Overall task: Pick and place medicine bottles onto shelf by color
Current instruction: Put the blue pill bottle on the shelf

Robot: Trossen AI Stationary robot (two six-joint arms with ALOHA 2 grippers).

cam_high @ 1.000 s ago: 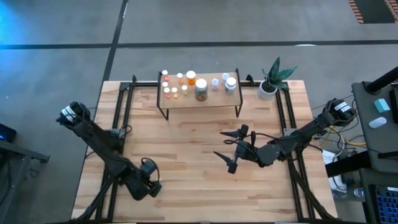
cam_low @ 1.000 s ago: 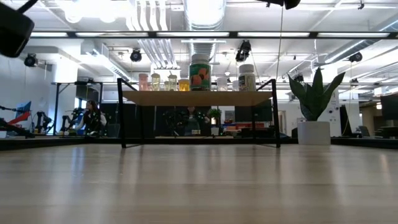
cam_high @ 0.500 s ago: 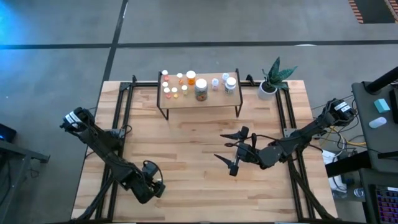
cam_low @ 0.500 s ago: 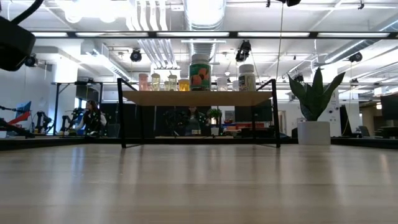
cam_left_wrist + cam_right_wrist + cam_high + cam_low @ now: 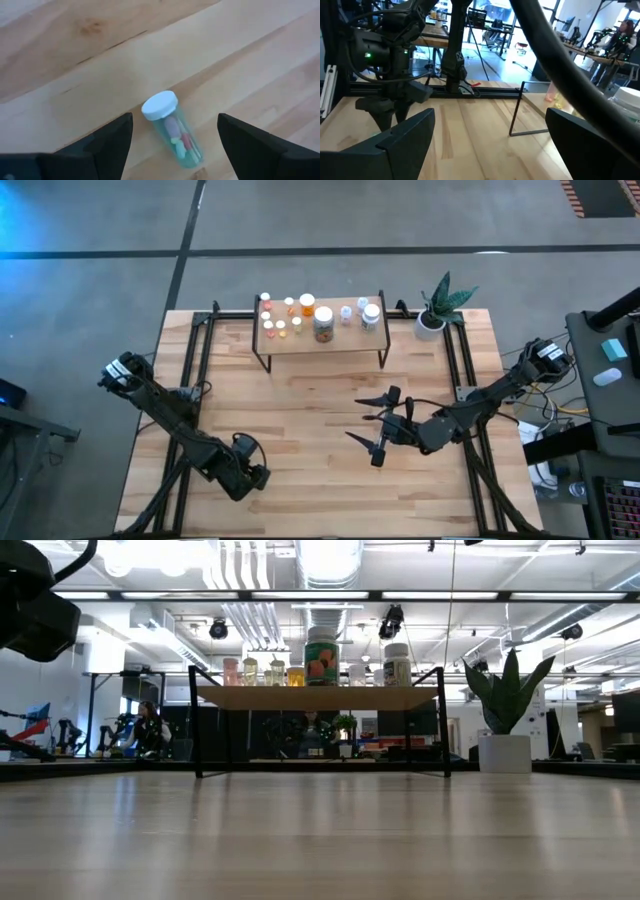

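Observation:
A small clear-green medicine bottle (image 5: pixel 179 142) with a white cap (image 5: pixel 159 104) lies on its side on the tabletop. My left gripper (image 5: pixel 174 122) hangs over it near the table's front left (image 5: pixel 246 471), pointing steeply down and open. One finger stands on either side of the bottle, and neither touches it. In the high view the gripper hides this bottle. The shelf (image 5: pixel 320 337) stands at the far middle and carries several bottles (image 5: pixel 323 323), upright on their bases. My right gripper (image 5: pixel 370 421) hovers open over the table's middle right, holding nothing.
A potted green plant (image 5: pixel 436 307) stands at the far right corner, beside the shelf. Black frame rails (image 5: pixel 196 350) run along both sides of the table. Bare wood lies between the two grippers and in front of the shelf (image 5: pixel 320 697).
My left gripper has sunk a little toward the tabletop and shifted slightly toward the table's right edge. The bottles on the shelf stand as before.

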